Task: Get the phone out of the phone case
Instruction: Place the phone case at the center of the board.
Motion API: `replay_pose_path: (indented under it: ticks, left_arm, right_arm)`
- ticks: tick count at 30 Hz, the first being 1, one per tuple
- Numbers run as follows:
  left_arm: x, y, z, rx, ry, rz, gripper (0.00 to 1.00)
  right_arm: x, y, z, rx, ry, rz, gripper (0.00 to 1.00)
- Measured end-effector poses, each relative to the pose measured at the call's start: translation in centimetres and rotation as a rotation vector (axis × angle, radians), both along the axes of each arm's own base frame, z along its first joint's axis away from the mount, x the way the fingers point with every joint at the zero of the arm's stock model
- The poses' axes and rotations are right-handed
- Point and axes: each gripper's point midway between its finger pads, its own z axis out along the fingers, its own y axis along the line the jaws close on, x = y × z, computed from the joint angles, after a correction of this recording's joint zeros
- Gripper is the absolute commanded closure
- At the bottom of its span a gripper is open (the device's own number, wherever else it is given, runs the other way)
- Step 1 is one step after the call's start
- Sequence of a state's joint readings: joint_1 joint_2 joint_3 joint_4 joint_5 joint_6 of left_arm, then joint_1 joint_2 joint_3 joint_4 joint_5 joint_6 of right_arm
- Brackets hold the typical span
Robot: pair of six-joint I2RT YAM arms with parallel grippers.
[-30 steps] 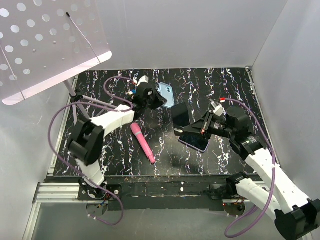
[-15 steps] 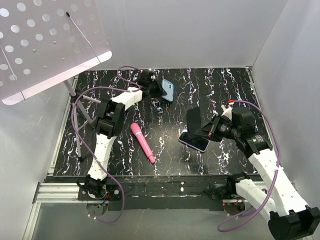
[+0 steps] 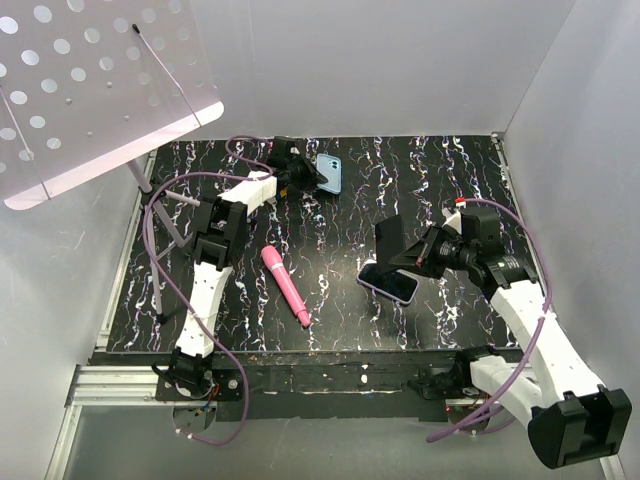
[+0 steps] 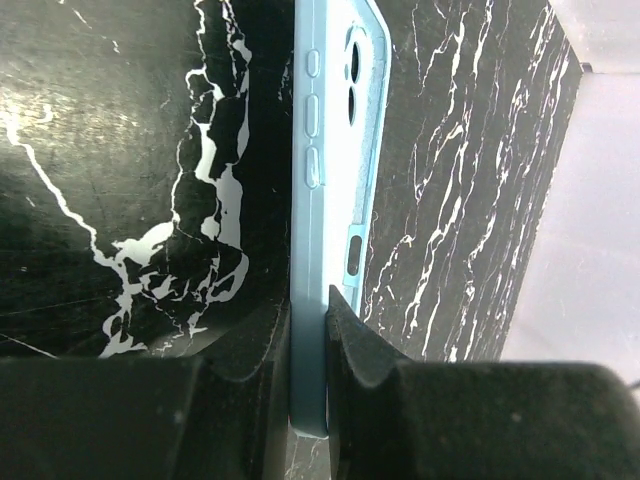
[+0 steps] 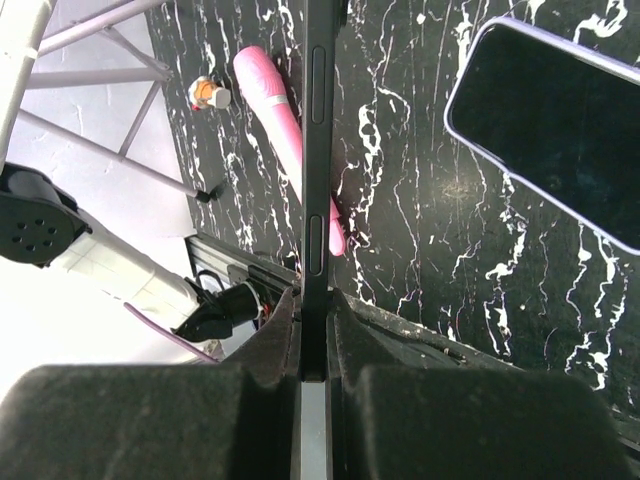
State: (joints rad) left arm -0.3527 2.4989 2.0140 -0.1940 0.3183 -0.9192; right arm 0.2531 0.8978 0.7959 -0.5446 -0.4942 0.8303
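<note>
You have the left gripper clamped on the blue phone case at the far side of the table; your right gripper pinches the black phone, well apart from the case, near a purple-edged phone lying flat

The left arm has reached farther toward the far edge. The left pincer, clamped on the blue phone case, has carried the case farther back and slightly left, and the case has turned to sit more upright in the top view. The right pincer, gripping the dark phone by its edge, has drawn it rightward, widening the gap from the case.
</note>
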Motion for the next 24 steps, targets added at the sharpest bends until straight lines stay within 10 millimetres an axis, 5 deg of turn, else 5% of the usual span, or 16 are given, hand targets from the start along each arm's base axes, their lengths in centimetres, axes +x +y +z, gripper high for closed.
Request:
replay_pose_path:
  ticks: [6, 14, 20, 24]
  left_arm:
    - [0.5, 0.4, -0.8, -0.031, 0.041, 0.019, 0.63]
    - [0.4, 0.6, -0.2, -0.09, 0.075, 0.022, 0.22]
    - [-2.9, 1.7, 0.8, -0.063, 0.133, 0.018, 0.14]
    - [-6.5, 2.9, 1.4, -0.04, 0.188, 0.017, 0.14]
  right_arm:
    - [2.6, -0.7, -1.1, -0.004, 0.059, -0.034, 0.99]
    - [9.3, -2.6, -1.6, -0.061, 0.06, -0.071, 0.99]
    - [15.5, -4.1, -3.2, -0.126, 0.07, -0.078, 0.99]
    - [21.3, -4.8, -3.9, -0.162, 0.053, -0.051, 0.99]
